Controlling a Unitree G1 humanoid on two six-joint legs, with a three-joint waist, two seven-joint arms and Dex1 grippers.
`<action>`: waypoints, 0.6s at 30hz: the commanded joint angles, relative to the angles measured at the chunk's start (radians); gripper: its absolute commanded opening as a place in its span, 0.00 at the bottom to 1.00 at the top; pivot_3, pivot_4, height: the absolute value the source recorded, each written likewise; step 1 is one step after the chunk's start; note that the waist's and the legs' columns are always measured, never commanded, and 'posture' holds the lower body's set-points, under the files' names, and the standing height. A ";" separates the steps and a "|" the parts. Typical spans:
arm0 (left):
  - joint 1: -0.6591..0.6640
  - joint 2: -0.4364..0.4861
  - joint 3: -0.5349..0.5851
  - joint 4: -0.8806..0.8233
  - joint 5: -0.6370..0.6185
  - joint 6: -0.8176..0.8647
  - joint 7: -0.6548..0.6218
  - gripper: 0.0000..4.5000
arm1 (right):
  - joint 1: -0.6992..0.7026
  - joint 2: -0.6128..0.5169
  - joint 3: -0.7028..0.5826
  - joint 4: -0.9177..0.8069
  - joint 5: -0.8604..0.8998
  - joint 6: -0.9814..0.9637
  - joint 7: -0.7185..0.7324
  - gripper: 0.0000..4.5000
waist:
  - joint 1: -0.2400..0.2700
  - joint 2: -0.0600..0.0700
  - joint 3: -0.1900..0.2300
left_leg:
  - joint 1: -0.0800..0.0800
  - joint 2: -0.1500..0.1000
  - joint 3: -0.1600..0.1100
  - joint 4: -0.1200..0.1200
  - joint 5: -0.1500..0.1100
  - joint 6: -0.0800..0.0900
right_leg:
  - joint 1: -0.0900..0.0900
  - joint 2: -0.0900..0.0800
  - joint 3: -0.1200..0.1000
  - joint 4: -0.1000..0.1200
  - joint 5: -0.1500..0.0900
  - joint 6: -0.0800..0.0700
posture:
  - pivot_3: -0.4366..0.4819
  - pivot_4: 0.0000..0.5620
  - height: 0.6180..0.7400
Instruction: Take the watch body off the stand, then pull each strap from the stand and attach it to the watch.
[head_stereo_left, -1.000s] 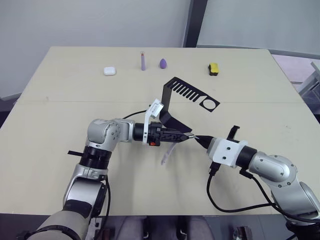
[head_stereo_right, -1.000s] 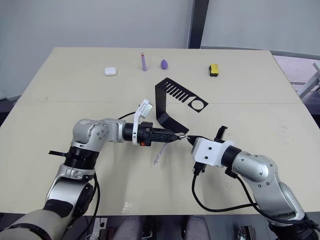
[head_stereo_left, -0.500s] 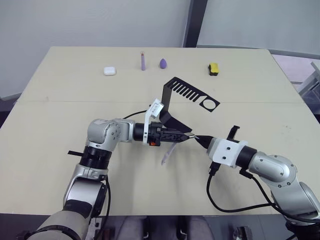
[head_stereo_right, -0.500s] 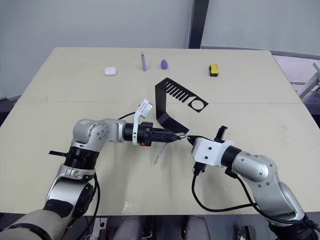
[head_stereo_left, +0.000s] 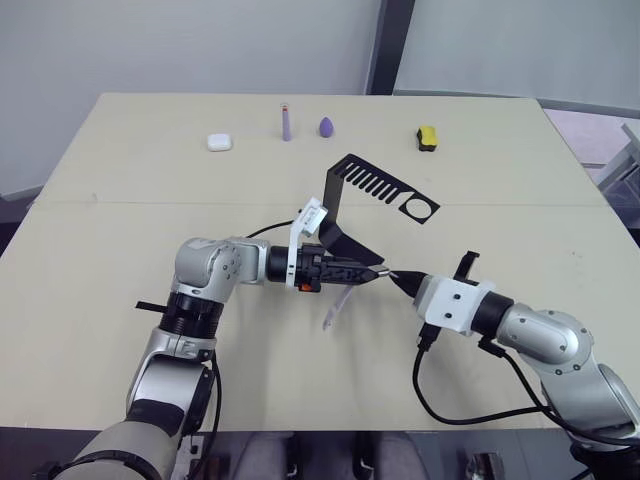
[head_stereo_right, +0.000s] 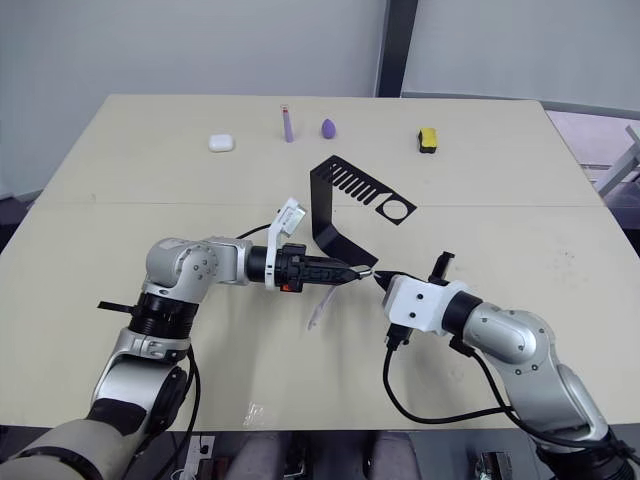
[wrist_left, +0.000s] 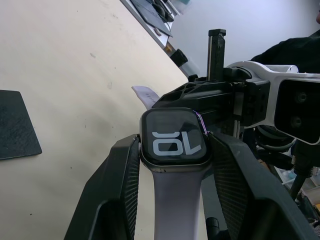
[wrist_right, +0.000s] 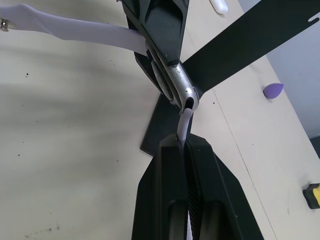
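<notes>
Pale wooden table (head_stereo_left: 120, 200) before grey walls. Along the far edge, left to right: a small white case (head_stereo_left: 219, 142), a purple stick (head_stereo_left: 286, 123), a purple teardrop piece (head_stereo_left: 326, 126), a yellow-and-black block (head_stereo_left: 427, 136).

Nearer, at the left: the left gripper (head_stereo_left: 368, 273) reaching rightward, fingers (wrist_left: 122, 175) clamped on the two sides of the watch body (wrist_left: 173, 141), held above the table near the middle. In the left wrist view: dark screen with white digits facing the camera, and one strap (wrist_left: 175, 200) already joined to the case, running down between the fingers. From the head views, that same strap (head_stereo_left: 335, 305) hanging below the gripper with its free end toward the table.

Just behind the grippers: the black stand (head_stereo_left: 345, 215), flat base on the table, comb-slotted top and ring hole pointing right.

At the right: the right gripper (head_stereo_left: 400, 280) meeting the left one tip to tip, fingers (wrist_right: 200, 165) closed on the second strap (wrist_right: 184, 122). In the right wrist view alone: the strap's end entering the slot at the edge of the grey rim, with the stand's base directly beneath.
</notes>
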 joint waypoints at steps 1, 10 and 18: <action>-0.014 -0.021 -0.013 -0.037 -0.045 0.005 -0.017 0.36 | -0.025 0.010 0.005 -0.028 0.002 -0.010 0.001 0.00 | 0.000 0.000 0.000 | 0.000 0.000 0.000 0.000 0.000 0.000 | 0.000 0.000 0.000 0.000 0.000 0.000 | 0.48 0.27 1.00; -0.014 -0.022 -0.012 -0.038 -0.045 0.004 -0.016 0.36 | -0.027 0.011 0.002 -0.026 0.001 -0.011 0.003 0.00 | 0.000 0.000 0.000 | 0.000 0.000 0.000 0.000 0.000 0.000 | 0.000 0.000 0.000 0.000 0.000 0.000 | 0.48 0.27 1.00; -0.016 -0.026 -0.010 -0.037 -0.046 0.004 -0.013 0.36 | -0.026 0.010 0.001 -0.026 0.002 -0.010 0.003 0.00 | 0.000 0.000 0.000 | 0.000 0.000 0.000 0.000 0.000 0.000 | 0.000 0.000 0.000 0.000 0.000 0.000 | 0.48 0.27 1.00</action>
